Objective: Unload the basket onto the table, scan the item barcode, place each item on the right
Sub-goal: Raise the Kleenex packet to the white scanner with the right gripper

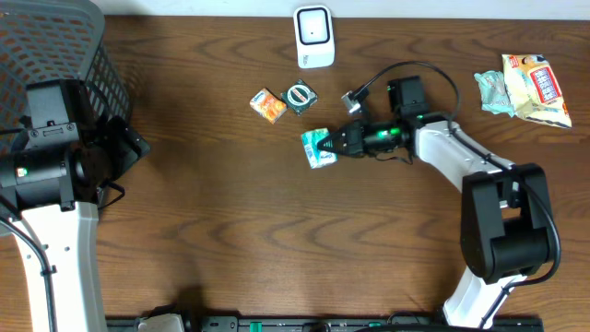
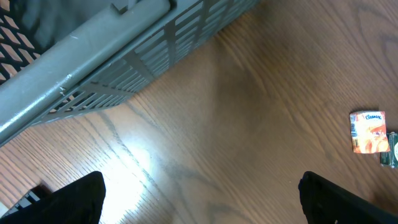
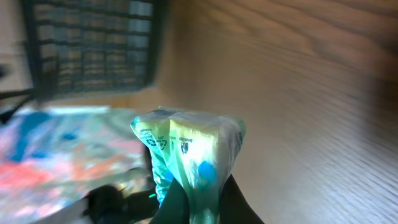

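Near table (image 1: 230,231) centre: green packet (image 1: 315,155), one end pinched tight in the right gripper (image 1: 330,143) jaws. Farther back: white scanner (image 1: 313,37), orange tissue pack (image 1: 268,105). Left side: left gripper (image 2: 202,193), jaws wide, holding nothing, beside grey basket (image 1: 55,37).

This looks like a mock shop checkout on a robot test bench. A grey shopping basket (image 1: 55,37) sits at upper left and a white barcode scanner (image 1: 314,37) at top centre. Retail goods lie on a wooden table (image 1: 230,231): a green packet (image 1: 318,155), an orange tissue pack (image 1: 268,105) and snack bags (image 1: 525,85).
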